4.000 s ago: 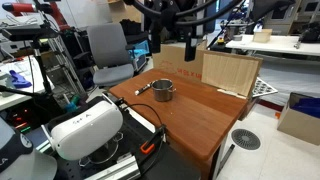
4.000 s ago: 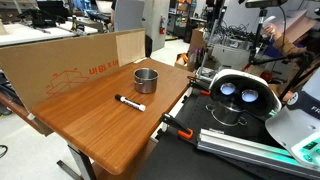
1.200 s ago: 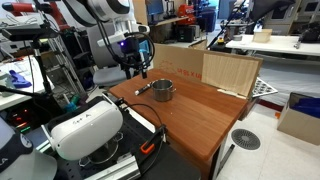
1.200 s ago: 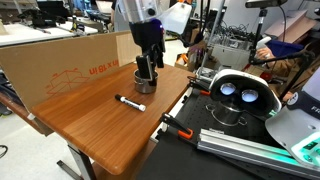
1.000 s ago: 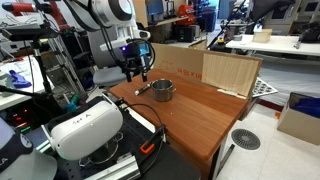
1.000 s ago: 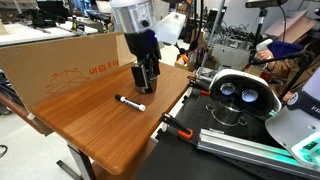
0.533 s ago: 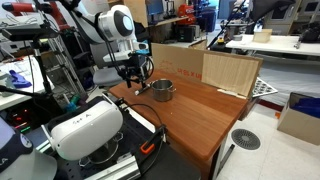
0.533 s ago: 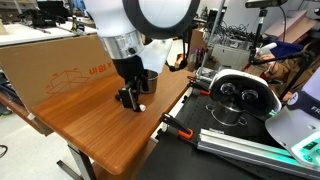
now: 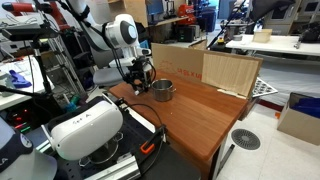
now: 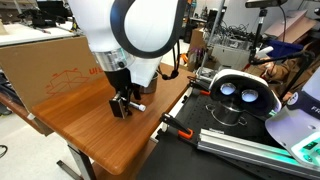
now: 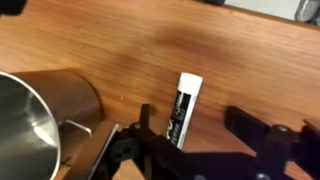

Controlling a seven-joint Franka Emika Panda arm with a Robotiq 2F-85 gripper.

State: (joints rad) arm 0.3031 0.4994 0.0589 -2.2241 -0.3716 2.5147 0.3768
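One marker (image 11: 184, 105) is being seen lying flat on the worktop (image 11: 120, 40), bracketed by the fingers (image 11: 252, 130), which are being held apart with nothing gripped. Its long axis is running near-to-far, across the closing line, and it is lying closer to the left finger. One metal cup (image 11: 40, 120) is being noted just left, apart from it.

Arm (image 10: 130, 30): white, glossy, rounded segments with a dark ring at the joint. Hand (image 10: 122, 106): black, with two blocky fingers (image 11: 258, 138).
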